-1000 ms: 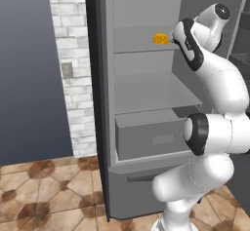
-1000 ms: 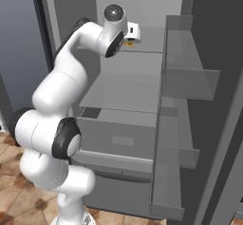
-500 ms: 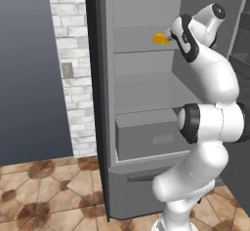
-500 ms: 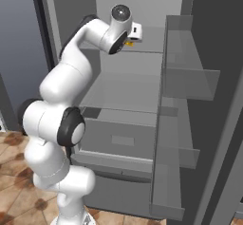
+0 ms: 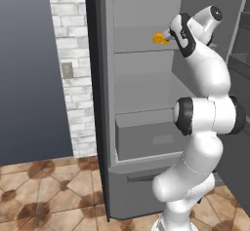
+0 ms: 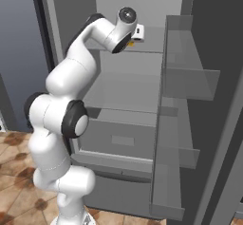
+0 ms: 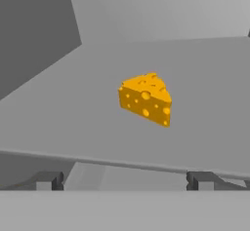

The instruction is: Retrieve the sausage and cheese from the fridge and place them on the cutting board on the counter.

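Note:
The fridge [image 5: 100, 103] stands open. On its upper light grey shelf [image 7: 73, 113] lies the cheese [image 5: 159, 39], a yellow-orange wedge with holes. My gripper [image 5: 170, 35] is at shelf height just right of the cheese, a short gap away. In the hand view the cheese [image 7: 145, 98] sits in the middle, beyond my gripper [image 7: 124, 180], whose fingertips [image 7: 48, 180] stand wide apart and open with nothing between them. The sausage, the cutting board and the counter are out of view.
The fridge door [image 6: 185, 81] hangs open on the right with bare grey racks. A closed drawer [image 5: 146, 140] sits below the lower shelf. A white brick pillar [image 5: 73, 69] stands left of the fridge, over a brown tiled floor [image 5: 44, 191].
My hand has pushed a little further into the fridge, closing in on the cheese. The jaws have stayed open and the cheese has not moved.

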{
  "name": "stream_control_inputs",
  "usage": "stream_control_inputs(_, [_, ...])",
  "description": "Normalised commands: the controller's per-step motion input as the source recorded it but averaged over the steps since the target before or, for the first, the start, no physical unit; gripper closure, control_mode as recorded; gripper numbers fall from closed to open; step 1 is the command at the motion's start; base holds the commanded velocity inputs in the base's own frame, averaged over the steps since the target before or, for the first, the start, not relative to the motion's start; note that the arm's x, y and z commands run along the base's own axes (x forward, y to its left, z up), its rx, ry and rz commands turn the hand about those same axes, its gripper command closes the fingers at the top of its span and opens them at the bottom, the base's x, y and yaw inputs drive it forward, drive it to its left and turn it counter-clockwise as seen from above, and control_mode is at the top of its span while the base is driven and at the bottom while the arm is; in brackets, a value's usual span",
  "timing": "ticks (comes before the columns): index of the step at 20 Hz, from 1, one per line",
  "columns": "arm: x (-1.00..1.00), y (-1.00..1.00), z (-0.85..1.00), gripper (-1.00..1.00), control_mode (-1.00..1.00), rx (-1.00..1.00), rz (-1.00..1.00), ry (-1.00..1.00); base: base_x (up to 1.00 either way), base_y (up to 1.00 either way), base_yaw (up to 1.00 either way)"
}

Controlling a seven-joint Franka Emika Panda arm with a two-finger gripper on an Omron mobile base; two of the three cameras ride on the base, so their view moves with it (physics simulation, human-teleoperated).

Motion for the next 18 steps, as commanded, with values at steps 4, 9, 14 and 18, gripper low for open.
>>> stream_control_inputs(4, [0.33,0.0,0.0,-1.0,-1.0,0.0,0.0,0.0,0.0,0.0,0.0])
stream_control_inputs(9, [0.35,0.0,-0.07,-1.0,-1.0,0.0,0.0,0.0,0.0,0.0,0.0])
stream_control_inputs(14, [0.29,-0.05,-0.11,-1.0,-1.0,-0.01,0.0,0.0,0.0,0.0,0.0])
stream_control_inputs(18, [0.17,-0.04,-0.15,-1.0,-1.0,-0.02,0.0,0.0,0.0,0.0,0.0])
